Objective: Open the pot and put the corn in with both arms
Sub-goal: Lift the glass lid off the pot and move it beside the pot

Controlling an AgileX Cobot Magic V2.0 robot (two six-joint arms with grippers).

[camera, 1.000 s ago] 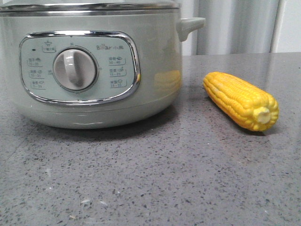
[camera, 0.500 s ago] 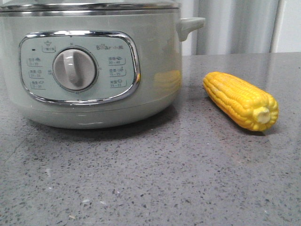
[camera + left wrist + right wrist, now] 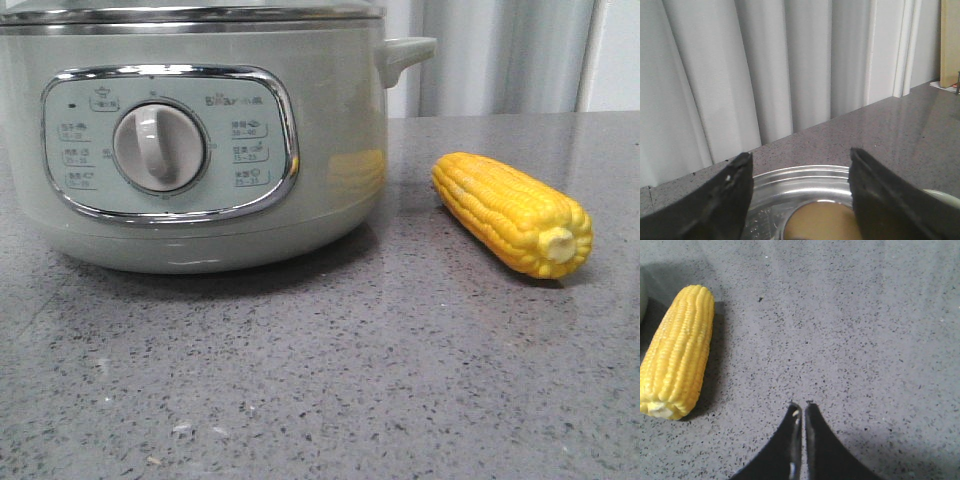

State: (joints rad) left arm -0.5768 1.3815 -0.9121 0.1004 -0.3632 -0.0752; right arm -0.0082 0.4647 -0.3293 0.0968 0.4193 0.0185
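the lid-opening step is judged in hand: the left gripper is held spread above the pot, while the right gripper is pressed closed and empty, with the corn at the left of its frame to be grasped next.

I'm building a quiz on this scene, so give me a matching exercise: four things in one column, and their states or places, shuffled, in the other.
1. pot
2. corn
3. left gripper
4. right gripper

A. fingers together over bare counter
B. lying on the counter, stub end toward the front camera
C. lid on
D. fingers apart above the lid

Pairs: 1-C, 2-B, 3-D, 4-A
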